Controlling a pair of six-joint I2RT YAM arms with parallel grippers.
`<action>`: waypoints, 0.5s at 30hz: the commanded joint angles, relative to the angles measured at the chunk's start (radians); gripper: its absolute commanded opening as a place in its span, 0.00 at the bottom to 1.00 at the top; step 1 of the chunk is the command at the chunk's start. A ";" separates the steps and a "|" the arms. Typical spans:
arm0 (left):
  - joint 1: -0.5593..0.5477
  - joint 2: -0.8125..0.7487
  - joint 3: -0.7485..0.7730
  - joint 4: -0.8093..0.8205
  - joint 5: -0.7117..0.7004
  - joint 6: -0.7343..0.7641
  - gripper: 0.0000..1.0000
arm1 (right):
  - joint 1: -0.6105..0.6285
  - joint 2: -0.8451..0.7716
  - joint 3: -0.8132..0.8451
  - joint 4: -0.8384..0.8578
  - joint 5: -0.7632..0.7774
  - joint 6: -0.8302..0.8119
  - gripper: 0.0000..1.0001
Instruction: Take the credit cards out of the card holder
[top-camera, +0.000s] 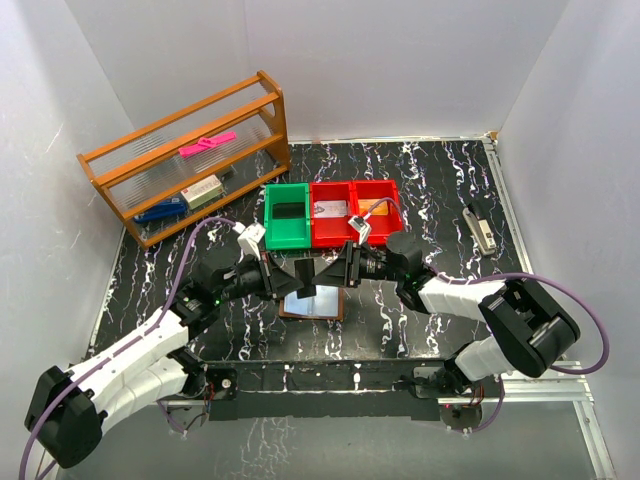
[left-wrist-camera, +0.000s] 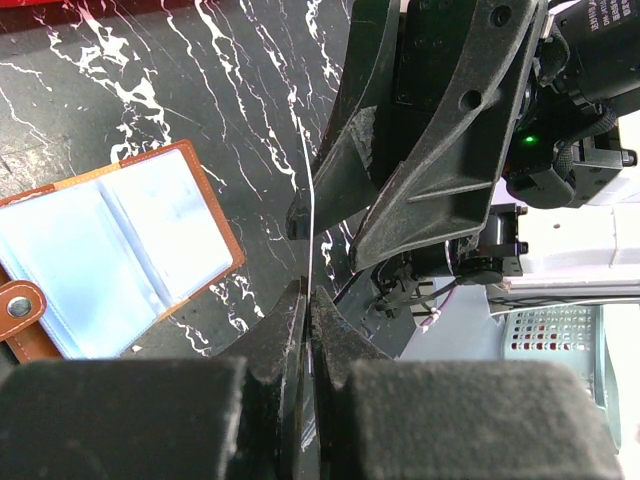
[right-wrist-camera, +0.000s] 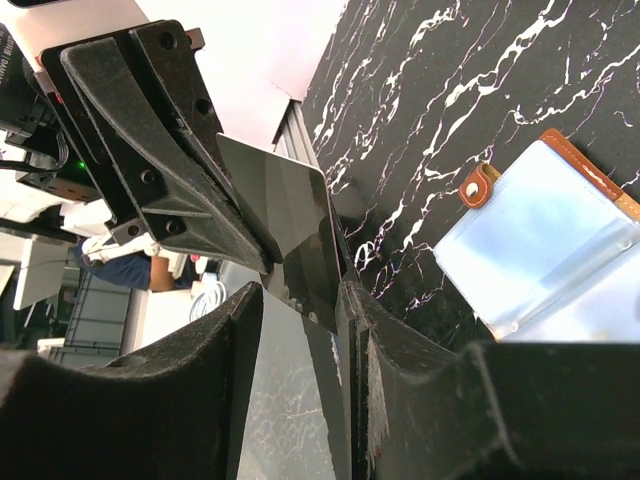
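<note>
Left jaws: closed tight, fingertips (left-wrist-camera: 285, 330) pinching one edge of a credit card (right-wrist-camera: 285, 215), which is held clear of the counter.
Right jaws: partly open and set around the opposite edge of the same card. In the right wrist view one finger (right-wrist-camera: 350, 330) lies against the card face, with a clear gap to the other finger, so the card is not clamped.
Credit card: thin, with a dark reflective face. It shows as a pale edge-on line in the left wrist view, spanning between the two arms' jaws.
Card holder (top-camera: 312, 303): brown leather, lying open on the counter directly below the meeting jaws, pale blue inside facing up. Its snap tab (right-wrist-camera: 472, 188) sticks out from one side.
Counter (top-camera: 450, 190): black with white marble veining.
Bins: one green bin (top-camera: 287, 240) and two red bins (top-camera: 332, 238) stand in a row just beyond the card holder.
Rack: a wooden rack (top-camera: 175, 118) sits at the far left, with a pink item (top-camera: 207, 143) on an upper shelf.
Other: a small grey device (top-camera: 482, 228) lies at the right of the counter.
Room: white walls (top-camera: 400, 60) enclose the counter on three sides.
</note>
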 joint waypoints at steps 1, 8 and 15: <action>-0.011 -0.012 0.043 0.013 0.053 0.002 0.00 | -0.004 -0.025 0.015 0.090 0.014 0.009 0.35; -0.012 -0.025 0.056 -0.031 0.010 0.015 0.00 | -0.042 -0.080 -0.004 -0.005 0.102 -0.020 0.39; -0.011 -0.028 0.056 -0.023 0.006 0.011 0.00 | -0.043 -0.069 0.030 -0.057 0.047 -0.046 0.42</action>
